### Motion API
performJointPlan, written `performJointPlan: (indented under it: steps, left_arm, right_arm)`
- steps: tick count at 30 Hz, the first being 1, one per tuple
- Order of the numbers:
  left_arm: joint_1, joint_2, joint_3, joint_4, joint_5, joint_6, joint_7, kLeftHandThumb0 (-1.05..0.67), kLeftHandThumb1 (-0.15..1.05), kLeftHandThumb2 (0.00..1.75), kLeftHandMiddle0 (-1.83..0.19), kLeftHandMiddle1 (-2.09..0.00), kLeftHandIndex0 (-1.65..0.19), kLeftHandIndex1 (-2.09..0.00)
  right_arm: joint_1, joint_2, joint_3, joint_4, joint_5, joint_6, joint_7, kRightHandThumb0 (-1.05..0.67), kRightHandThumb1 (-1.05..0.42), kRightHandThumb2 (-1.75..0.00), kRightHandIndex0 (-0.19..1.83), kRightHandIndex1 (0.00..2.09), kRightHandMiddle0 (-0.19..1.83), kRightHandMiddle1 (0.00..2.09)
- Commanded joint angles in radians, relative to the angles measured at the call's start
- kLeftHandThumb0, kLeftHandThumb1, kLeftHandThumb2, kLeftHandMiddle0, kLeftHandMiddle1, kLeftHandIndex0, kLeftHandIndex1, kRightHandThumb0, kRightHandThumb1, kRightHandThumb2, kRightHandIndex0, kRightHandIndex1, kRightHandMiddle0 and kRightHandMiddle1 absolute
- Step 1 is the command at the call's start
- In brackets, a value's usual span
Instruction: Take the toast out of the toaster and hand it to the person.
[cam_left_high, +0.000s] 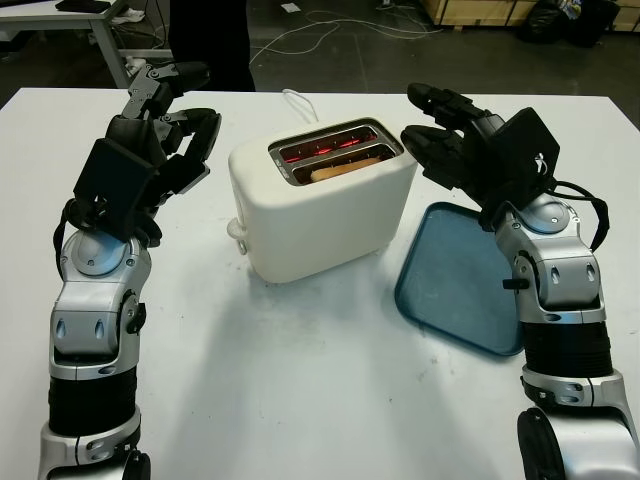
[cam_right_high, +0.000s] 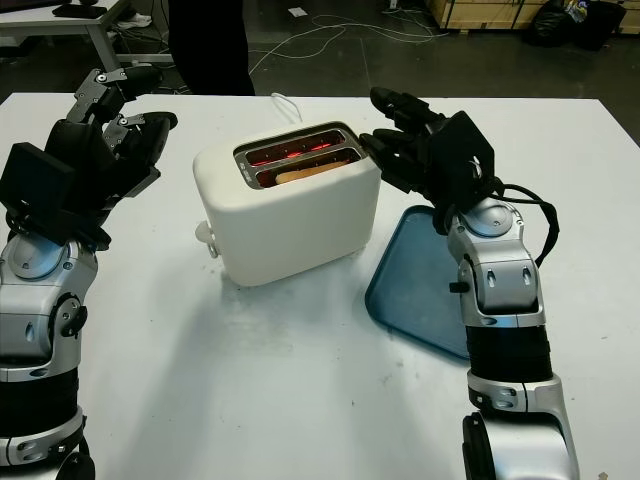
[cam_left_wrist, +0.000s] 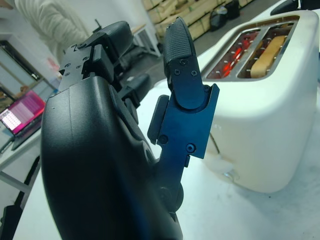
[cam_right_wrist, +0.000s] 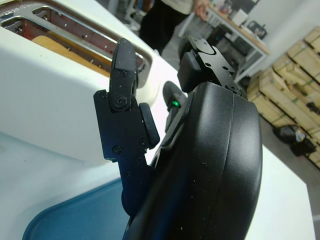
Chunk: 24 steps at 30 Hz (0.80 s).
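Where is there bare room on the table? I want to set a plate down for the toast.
The widest bare patch is the white table in front of the toaster, between the two arms. The blue tray right of the toaster is bare too. It is crowded beside the toaster: the open left hand and open right hand flank it closely.

The toast (cam_left_high: 343, 169) sits low in the toaster's (cam_left_high: 320, 215) near slot, so just its top edge shows. The person (cam_left_high: 210, 40) beyond the tabletop (cam_left_high: 300, 380) is cut off at the picture's top edge, legs alone showing. The blue tray's (cam_left_high: 450, 280) right side hides under the right arm.
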Motion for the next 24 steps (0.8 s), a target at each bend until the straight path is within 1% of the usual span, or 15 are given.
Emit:
performJointPlan:
  steps: [1, 13, 17, 24]
  left_arm:
    - [-0.010, 0.003, 0.003, -0.003, 0.001, -0.009, 0.004, -0.53, 0.92, 0.49, 0.00, -1.07, 0.00, -0.96]
    - [-0.013, 0.006, 0.012, -0.002, -0.007, -0.002, 0.000, -0.52, 0.92, 0.46, 0.00, -1.07, 0.00, -0.96]
    - [-0.017, 0.004, 0.005, 0.009, 0.003, -0.028, 0.000, -0.52, 0.92, 0.47, 0.00, -1.08, -0.01, -0.97]
    - [-0.019, 0.001, -0.005, 0.011, 0.008, -0.031, 0.003, -0.52, 0.92, 0.48, 0.00, -1.10, 0.00, -0.99]
  right_arm:
    - [0.002, 0.006, -0.006, -0.001, 0.010, -0.013, -0.004, -0.44, -0.92, -0.36, 0.02, 0.69, 0.37, 0.02]
    - [0.001, -0.001, 0.001, -0.025, 0.008, 0.018, -0.011, -0.43, -0.92, -0.37, 0.00, 0.68, 0.35, 0.01]
    - [0.000, -0.008, -0.001, -0.030, 0.009, 0.031, -0.006, -0.41, -0.92, -0.38, 0.01, 0.67, 0.34, 0.00]
    - [0.002, -0.007, -0.004, -0.021, 0.007, 0.020, -0.005, -0.41, -0.92, -0.38, 0.02, 0.65, 0.35, 0.01]
